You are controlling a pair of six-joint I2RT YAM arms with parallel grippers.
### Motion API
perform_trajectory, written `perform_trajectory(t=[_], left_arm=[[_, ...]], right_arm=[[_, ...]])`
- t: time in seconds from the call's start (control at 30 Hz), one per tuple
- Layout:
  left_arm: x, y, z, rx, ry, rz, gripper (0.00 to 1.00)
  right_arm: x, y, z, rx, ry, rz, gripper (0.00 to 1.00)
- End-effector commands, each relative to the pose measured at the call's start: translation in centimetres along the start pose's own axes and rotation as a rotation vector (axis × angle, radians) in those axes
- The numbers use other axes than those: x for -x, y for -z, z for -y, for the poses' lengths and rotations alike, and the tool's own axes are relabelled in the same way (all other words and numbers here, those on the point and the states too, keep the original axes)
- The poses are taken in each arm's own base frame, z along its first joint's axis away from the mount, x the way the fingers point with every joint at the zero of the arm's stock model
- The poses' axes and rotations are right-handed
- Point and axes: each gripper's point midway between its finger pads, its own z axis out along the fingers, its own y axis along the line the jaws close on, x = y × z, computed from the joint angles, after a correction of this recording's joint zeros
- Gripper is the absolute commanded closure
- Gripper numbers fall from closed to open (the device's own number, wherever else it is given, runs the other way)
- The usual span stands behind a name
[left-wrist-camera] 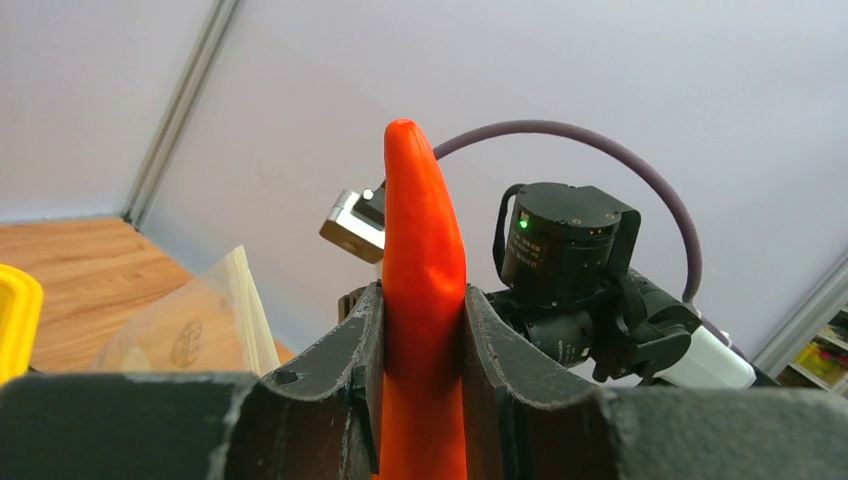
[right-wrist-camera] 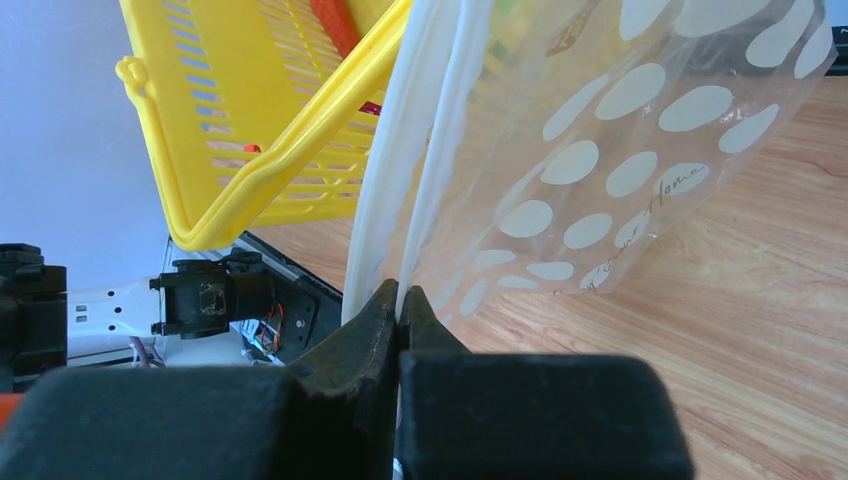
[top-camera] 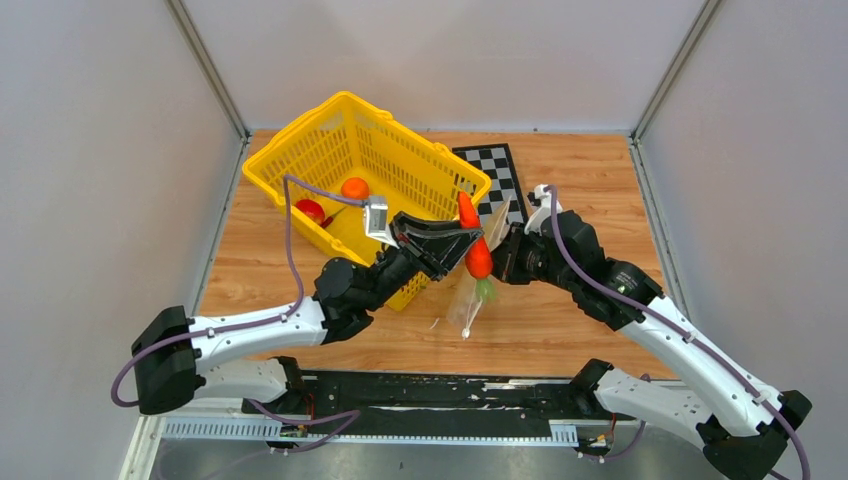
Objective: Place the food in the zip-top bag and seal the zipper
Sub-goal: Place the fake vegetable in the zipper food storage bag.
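Note:
My left gripper (top-camera: 458,240) is shut on an orange carrot (top-camera: 473,240) with green leaves and holds it in the air over the table. In the left wrist view the carrot (left-wrist-camera: 425,250) stands upright between the two fingers (left-wrist-camera: 365,350). My right gripper (top-camera: 507,255) is shut on the mouth edge of the clear polka-dot zip-top bag (top-camera: 468,305), which hangs just under the carrot. In the right wrist view the pale zipper (right-wrist-camera: 420,130) runs up from the closed right gripper (right-wrist-camera: 400,300) and the dotted bag (right-wrist-camera: 620,170) spreads to the right.
A yellow mesh basket (top-camera: 330,125) stands at the back left, with an orange (top-camera: 354,187) and a red tomato (top-camera: 310,210) inside. It is close on the left in the right wrist view (right-wrist-camera: 250,120). A checkerboard card (top-camera: 497,170) lies behind the grippers.

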Motion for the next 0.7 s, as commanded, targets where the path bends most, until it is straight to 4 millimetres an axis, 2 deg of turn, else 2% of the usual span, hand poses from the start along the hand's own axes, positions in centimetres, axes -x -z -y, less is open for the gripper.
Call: perform_trajectory(t=[0.0, 0.2, 0.5, 0.67], left_arm=[[0.9, -1.0, 1.9, -0.075, 0.055, 0.045, 0.85], [-0.4, -0.4, 0.2, -0.022, 0.014, 0.012, 0.86], [-0.9, 0.4, -1.9, 0.069, -0.09, -0.021, 0.89], [-0.3, 0.8, -2.3, 0.095, -0.124, -0.015, 0.9]], right_arm=[[1.4, 0.4, -1.3, 0.058, -0.015, 0.052, 1.0], [1.5, 1.0, -1.8, 0.086, -0.015, 0.049, 1.0], [1.1, 1.6, -1.6, 0.084, 0.002, 0.032, 1.0], [0.6, 1.8, -1.2, 0.072, 0.021, 0.019, 1.0]])
